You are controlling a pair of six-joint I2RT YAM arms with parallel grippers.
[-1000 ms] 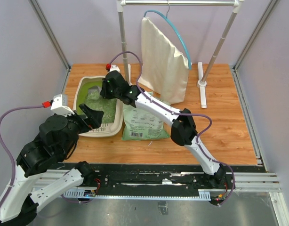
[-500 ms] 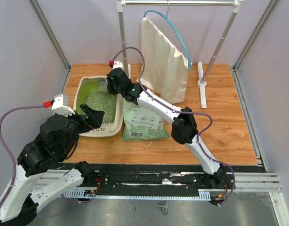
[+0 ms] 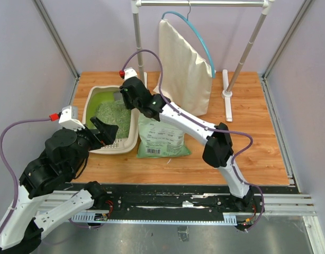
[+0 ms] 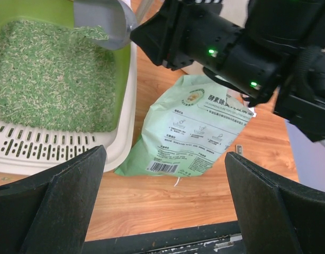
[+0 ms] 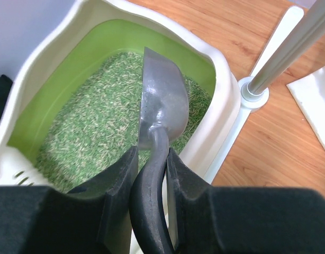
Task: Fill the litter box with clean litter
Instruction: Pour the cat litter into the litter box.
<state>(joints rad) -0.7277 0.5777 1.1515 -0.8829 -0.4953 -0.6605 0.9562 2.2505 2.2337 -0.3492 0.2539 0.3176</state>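
The beige litter box with its lime-green inside stands at the back left of the table. Pale green clean litter covers its floor, seen also as the litter and the litter. My right gripper is shut on the dark handle of a grey metal scoop. The scoop's bowl hangs over the box's far right corner, with some green litter showing at its lip. My left gripper is open and holds nothing, hovering near the box's front right corner.
A flat green printed bag lies just right of the box. Behind it a cream cloth bag hangs from a white rack, whose foot stands close to the box's rim. The right arm reaches across above the bag.
My right gripper has carried the scoop from over the box's middle toward its far right corner. The left arm has not moved.
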